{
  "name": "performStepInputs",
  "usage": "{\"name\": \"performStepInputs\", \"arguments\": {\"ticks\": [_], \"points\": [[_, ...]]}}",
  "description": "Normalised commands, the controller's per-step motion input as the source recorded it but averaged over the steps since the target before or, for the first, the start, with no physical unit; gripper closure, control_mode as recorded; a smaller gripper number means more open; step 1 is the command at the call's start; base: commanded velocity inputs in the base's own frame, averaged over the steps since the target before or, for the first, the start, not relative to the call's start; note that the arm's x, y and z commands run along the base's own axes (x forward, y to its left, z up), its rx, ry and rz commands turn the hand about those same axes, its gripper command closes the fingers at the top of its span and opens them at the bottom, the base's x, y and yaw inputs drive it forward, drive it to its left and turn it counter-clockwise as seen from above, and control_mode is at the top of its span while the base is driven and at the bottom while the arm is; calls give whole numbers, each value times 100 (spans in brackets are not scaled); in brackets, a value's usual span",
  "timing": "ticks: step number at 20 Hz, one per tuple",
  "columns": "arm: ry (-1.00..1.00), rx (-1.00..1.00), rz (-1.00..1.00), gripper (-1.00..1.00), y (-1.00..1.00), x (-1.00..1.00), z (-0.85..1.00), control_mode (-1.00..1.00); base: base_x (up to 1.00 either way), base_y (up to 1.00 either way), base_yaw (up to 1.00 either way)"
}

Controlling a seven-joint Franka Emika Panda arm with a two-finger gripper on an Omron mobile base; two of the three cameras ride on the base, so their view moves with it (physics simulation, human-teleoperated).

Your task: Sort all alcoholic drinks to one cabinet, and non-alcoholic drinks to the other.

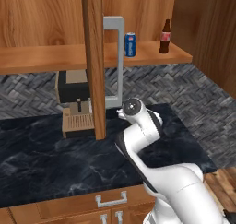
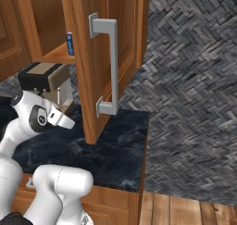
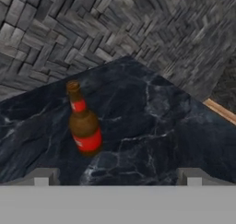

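1. The jaws [image 3: 118,176] are spread wide and empty, their two tips low in the hand view over the dark table [image 3: 152,126].
2. The beer bottle [image 3: 84,125] stands upright on the table ahead of the jaws, nearer the left tip.
3. The can [image 1: 130,44] and cola bottle [image 1: 165,37] stand apart on the open cabinet's shelf [image 1: 147,56], well above the jaws.

Glossy black marble-look surface [image 3: 152,126] with pale veins. A brown glass-like beer bottle [image 3: 84,126] with a shiny red label. Warm, smooth wood-grain cabinet door [image 2: 122,43] with a matt grey metal handle [image 2: 110,64]. Rough grey woven-pattern wall [image 1: 184,87].
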Motion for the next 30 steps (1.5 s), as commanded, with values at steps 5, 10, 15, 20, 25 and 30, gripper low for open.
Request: {"name": "performStepInputs", "arguments": {"ticks": [5, 10, 15, 20, 25, 30], "points": [[0, -3, -5, -100, 0, 21, -19, -100, 0, 0, 0], [-2, -5, -6, -100, 4, 15, -15, -100, 0, 0, 0], [-4, -6, -8, -100, 0, 13, -8, -100, 0, 0, 0], [-6, -3, -8, -100, 4, 1, 0, -100, 0, 0, 0], [-3, -3, -11, -100, 11, 0, 0, -100, 0, 0, 0], [0, -2, -8, -100, 0, 12, 0, -100, 0, 0, 0]]}}
